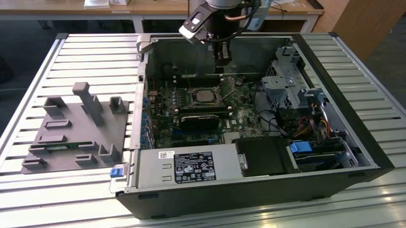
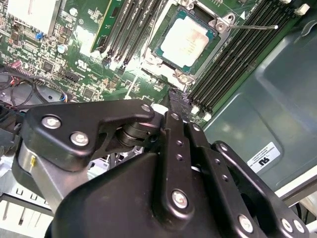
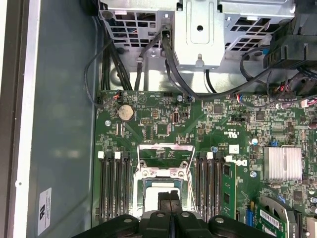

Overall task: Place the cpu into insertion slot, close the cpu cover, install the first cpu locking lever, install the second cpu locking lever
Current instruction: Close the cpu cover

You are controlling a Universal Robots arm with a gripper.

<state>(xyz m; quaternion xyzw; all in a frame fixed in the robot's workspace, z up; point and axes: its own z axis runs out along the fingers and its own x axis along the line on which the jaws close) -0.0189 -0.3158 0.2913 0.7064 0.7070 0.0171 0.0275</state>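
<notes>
Okay, starting from the exterior view's left: a gray fixture (image 1: 76,137) with pegs sits on the slatted desk (image 1: 76,52), right beside the open PC case (image 1: 254,199). Inside, mid-board, the cpu (image 1: 204,95) lies flat in the insertion slot (image 1: 190,96), silvery face up, so that step looks done to me. The cpu cover (image 3: 163,148) seems to be swung up off the chip in the first wrist view. A thin wire locking lever (image 2: 252,27) sticks out loose beside the socket. The hand (image 1: 223,63) hangs just above the socket's far side, fingers pinched together with nothing between them that I can see. Further right is the metal drive cage (image 1: 279,88). My take on handling: the chip's light, stiff and fragile, edges only. The cover's thin springy sheet metal on a hinge, best pushed at its free edge, never via the chip face. The lever's slim and probably slippery, easiest caught near its bent end.
</notes>
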